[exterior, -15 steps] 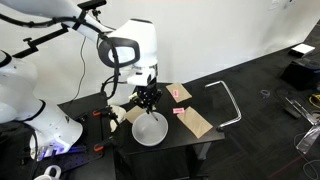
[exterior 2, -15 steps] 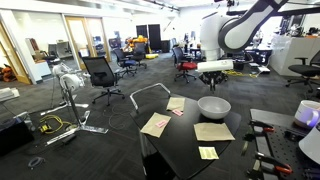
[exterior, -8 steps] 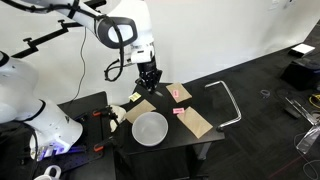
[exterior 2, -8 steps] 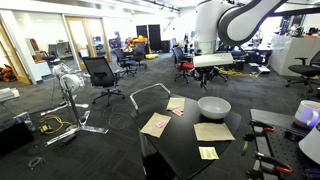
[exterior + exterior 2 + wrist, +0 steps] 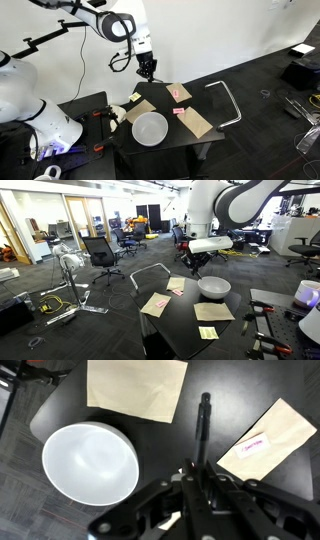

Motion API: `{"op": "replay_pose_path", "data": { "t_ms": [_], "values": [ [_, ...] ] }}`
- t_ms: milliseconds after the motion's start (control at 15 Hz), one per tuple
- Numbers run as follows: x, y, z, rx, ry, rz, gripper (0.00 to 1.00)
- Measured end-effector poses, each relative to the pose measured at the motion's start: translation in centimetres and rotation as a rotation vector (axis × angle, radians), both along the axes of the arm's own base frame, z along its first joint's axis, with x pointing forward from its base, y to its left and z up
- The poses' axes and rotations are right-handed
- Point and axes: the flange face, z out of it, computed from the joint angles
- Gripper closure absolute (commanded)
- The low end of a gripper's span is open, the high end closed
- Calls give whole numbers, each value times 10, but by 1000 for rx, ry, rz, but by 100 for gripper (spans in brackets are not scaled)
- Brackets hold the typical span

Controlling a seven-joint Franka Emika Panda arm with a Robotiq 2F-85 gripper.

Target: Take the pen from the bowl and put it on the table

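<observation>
My gripper [image 5: 147,68] hangs high above the far side of the small black table [image 5: 186,141], shut on the thin dark pen [image 5: 202,426]. In the wrist view the pen sticks out past the shut fingers [image 5: 195,475], over the dark tabletop [image 5: 150,435] to the right of the bowl. The round white bowl [image 5: 150,128] stands empty on the table; it also shows in the wrist view [image 5: 90,460] and in an exterior view [image 5: 213,286]. The gripper [image 5: 187,252] is well above and to the side of the bowl.
Tan paper pieces lie around the bowl [image 5: 197,122] [image 5: 178,93] [image 5: 155,304] [image 5: 213,311] [image 5: 137,385] [image 5: 262,440]. A small yellow note [image 5: 208,333] lies near the table's edge. A bent metal frame [image 5: 228,100] stands beside the table. Office chairs [image 5: 100,252] stand further off.
The gripper was already high above the bowl a second ago. It has risen steadily and moved away from the bowl with the pen in it.
</observation>
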Motion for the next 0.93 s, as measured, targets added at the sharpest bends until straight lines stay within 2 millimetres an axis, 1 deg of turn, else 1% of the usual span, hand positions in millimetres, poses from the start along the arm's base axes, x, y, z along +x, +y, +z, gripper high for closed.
{"op": "replay_pose_path", "data": {
  "t_ms": [133, 333, 600, 933],
  "values": [
    [3, 15, -12, 24, -4, 45, 97],
    [9, 34, -35, 56, -10, 105, 97],
    [13, 54, -68, 88, -3, 160, 97],
    [17, 77, -102, 120, 34, 202, 97]
  ]
}}
